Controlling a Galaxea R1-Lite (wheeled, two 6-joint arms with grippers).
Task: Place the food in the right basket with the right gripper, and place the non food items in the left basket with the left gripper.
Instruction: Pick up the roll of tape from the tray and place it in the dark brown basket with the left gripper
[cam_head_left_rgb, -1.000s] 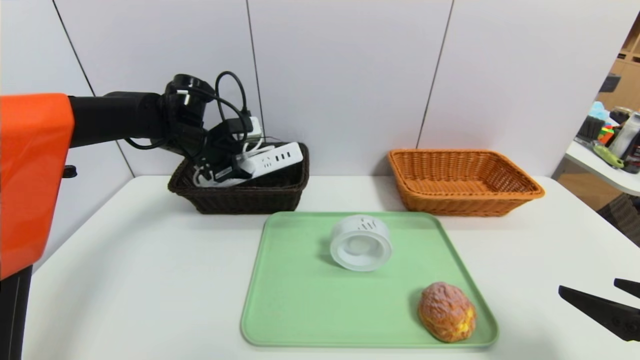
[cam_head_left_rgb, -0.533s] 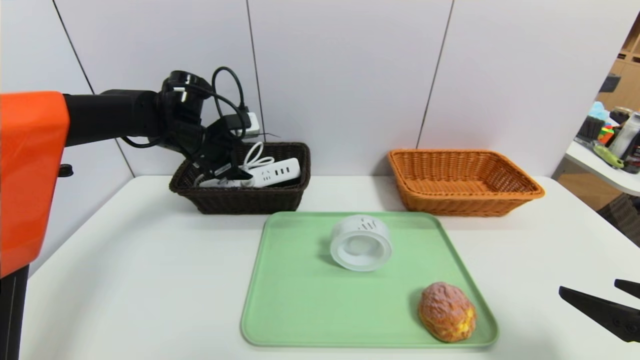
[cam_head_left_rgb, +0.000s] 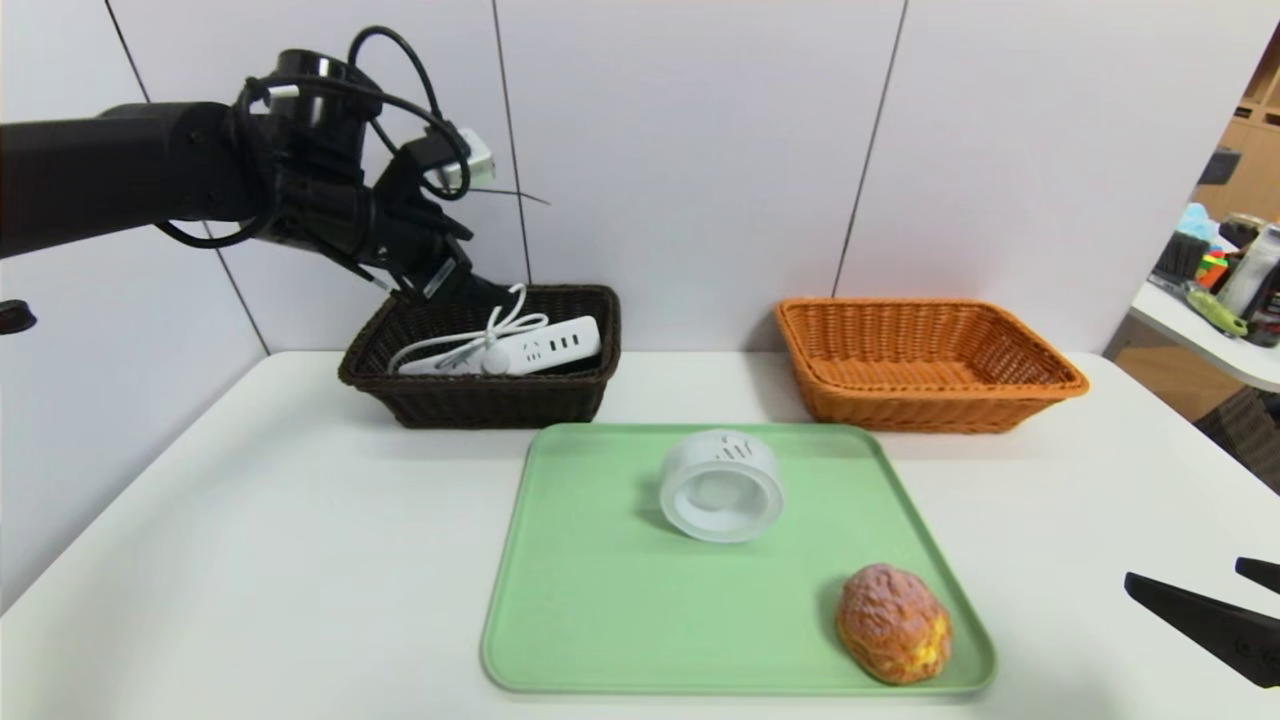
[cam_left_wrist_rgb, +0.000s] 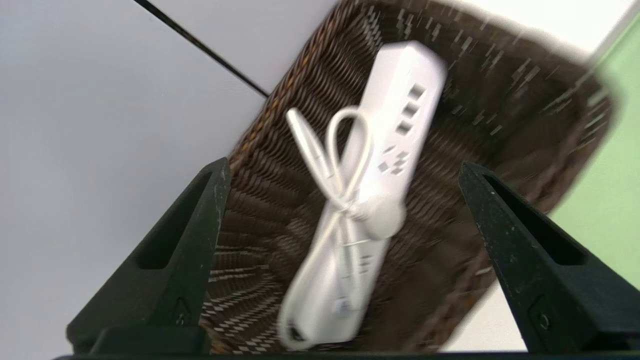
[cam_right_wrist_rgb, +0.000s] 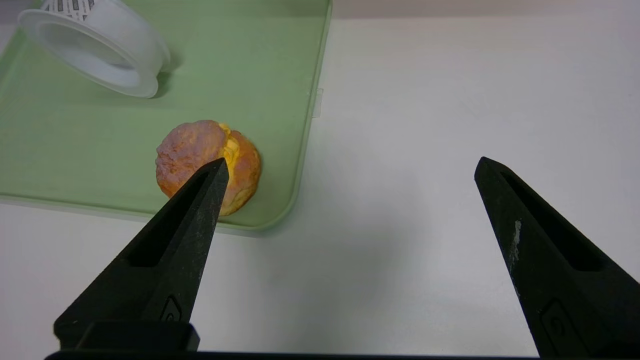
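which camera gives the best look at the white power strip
The head view: the power strip lies sharp inside the dark basket. The left wrist view shows it larger but blurred. The right wrist view misses it.

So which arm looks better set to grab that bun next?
Probably the right. The right gripper hangs open beside the tray corner where the bun lies. The left gripper is open, far off above the dark basket.

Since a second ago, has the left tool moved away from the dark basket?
Yes. The left tool has lifted up out of the dark basket, leaving the power strip inside.
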